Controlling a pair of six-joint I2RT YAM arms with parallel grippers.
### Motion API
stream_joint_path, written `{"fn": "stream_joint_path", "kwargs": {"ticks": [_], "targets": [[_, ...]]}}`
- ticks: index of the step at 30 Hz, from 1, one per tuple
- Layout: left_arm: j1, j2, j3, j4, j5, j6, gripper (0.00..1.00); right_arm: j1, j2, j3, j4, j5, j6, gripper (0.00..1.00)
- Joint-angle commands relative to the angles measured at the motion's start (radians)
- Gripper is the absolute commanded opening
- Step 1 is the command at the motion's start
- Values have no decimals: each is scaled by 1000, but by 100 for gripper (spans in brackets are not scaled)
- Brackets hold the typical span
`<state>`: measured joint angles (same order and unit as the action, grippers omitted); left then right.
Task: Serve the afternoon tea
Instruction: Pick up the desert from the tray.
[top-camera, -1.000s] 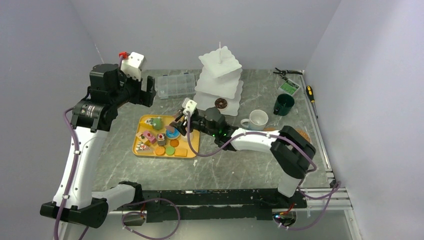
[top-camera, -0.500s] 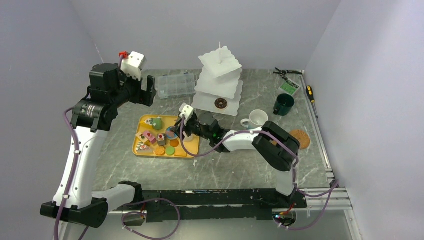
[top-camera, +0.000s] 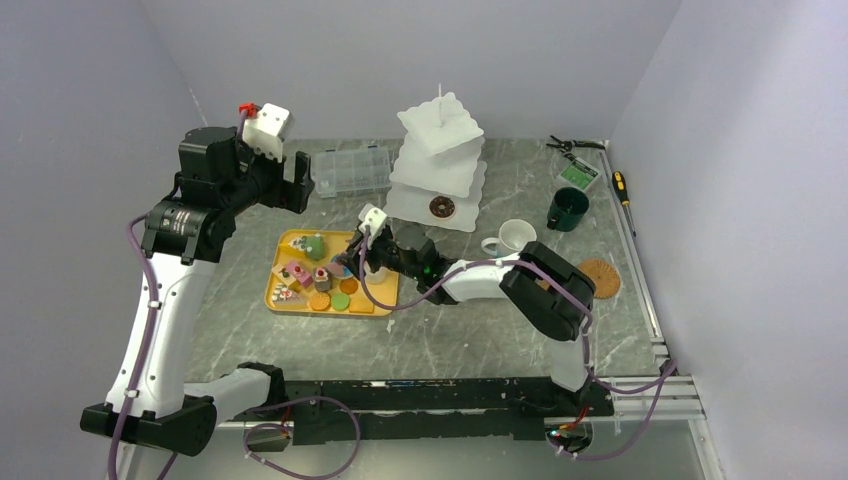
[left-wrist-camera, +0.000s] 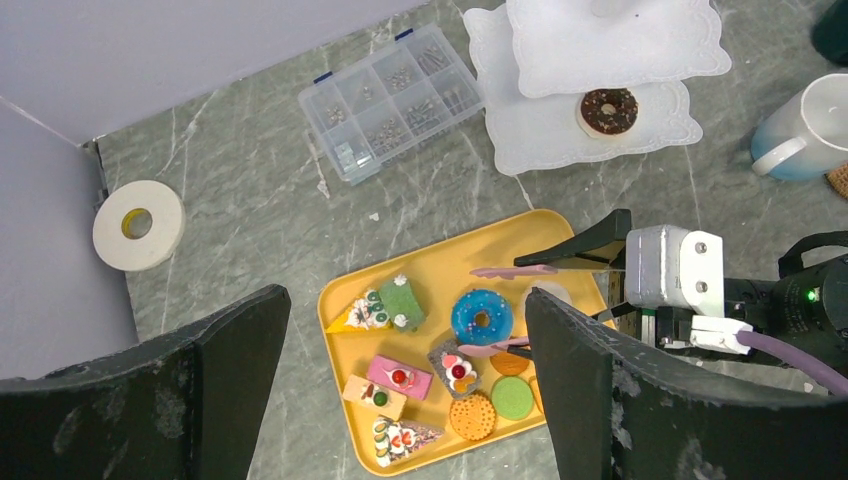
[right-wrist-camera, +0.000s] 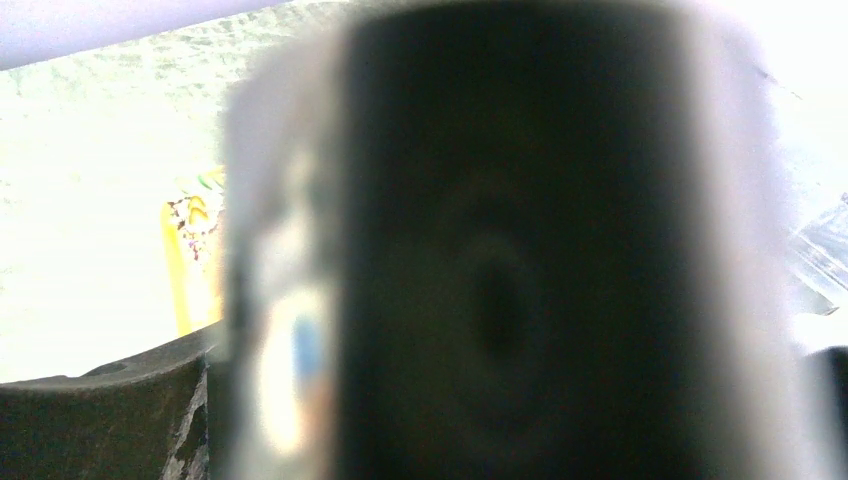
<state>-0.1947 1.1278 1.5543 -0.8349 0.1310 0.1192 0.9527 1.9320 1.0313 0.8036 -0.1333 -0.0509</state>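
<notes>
A yellow tray (top-camera: 286, 240) holds several toy pastries, among them a blue donut (left-wrist-camera: 481, 316). My right gripper (top-camera: 360, 250) is open, holding the pink tongs (left-wrist-camera: 512, 270), whose two arms lie on either side of the blue donut. A chocolate donut (top-camera: 441, 207) sits on the bottom tier of the white stand (top-camera: 441, 150). A white mug (top-camera: 516, 237), a dark-green mug (top-camera: 567, 208) and a cork coaster (top-camera: 600, 272) are to the right. My left gripper (top-camera: 295, 180) is open and empty, high above the tray. The right wrist view is blocked by a dark blur.
A clear compartment box (top-camera: 350, 170) lies behind the tray, left of the stand. A roll of tape (left-wrist-camera: 138, 224) sits in the back left corner. Pliers (top-camera: 573, 145) and a screwdriver (top-camera: 622, 186) lie at the back right.
My right arm has moved down over the tray, bringing the tongs to the blue donut. The left arm has not moved.
</notes>
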Motion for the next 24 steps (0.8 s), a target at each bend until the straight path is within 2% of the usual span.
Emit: {"fn": "stream_joint_path", "kwargs": {"ticks": [1, 8, 24], "targets": [[5, -13, 33, 28, 24, 14, 93, 7, -43, 2, 79, -4, 30, 78], [5, -9, 47, 31, 23, 16, 93, 6, -79, 1, 56, -14, 28, 78], [4, -16, 47, 37, 21, 25, 93, 8, -34, -3, 37, -12, 35, 78]]}}
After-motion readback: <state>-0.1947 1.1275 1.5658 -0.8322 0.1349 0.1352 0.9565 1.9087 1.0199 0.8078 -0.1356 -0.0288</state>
